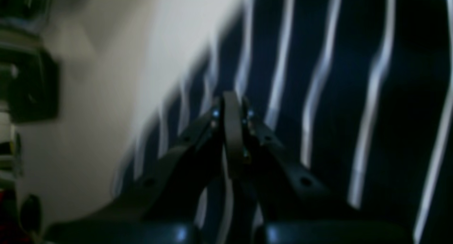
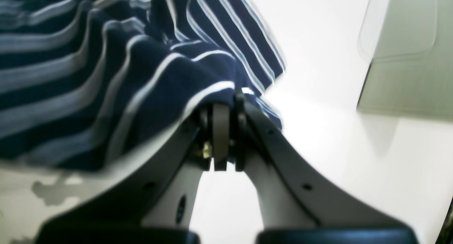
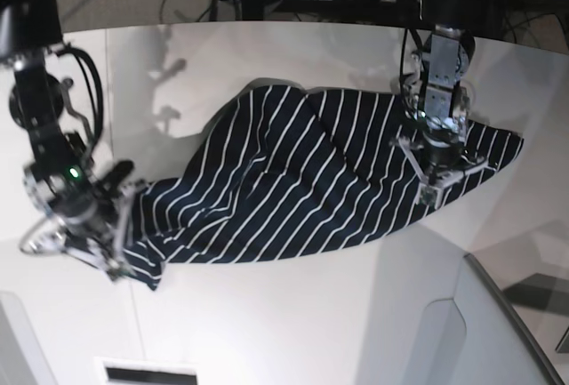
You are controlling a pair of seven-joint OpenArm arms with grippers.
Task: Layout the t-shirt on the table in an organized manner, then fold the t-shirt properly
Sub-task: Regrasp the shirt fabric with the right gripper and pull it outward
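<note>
Two grippers on one t-shirt (image 3: 293, 172), both pinched on fabric. Shirt = dark navy w/ thin white stripes, spread loosely across the middle of the white bench (image 3: 267, 314), wrinkled, not flat, stretched between the arms. Left gripper (image 3: 436, 191) sits at the shirt's end on the base view's right; left wrist cam shows its jaws together w/ striped cloth all around them, a dark strip between the tips, view blurry. Right gripper (image 3: 120, 265) is at the shirt's opposite end, base view's left, near the bench's front edge; right wrist cam shows jaws clamped together on a bunched corner of the shirt, cloth draping off to that view's left, bare bench to the right. Shirt hem toward the front curves, cloth bulges up toward the bench's far edge. Cables + gear behind the bench, far side.
</note>
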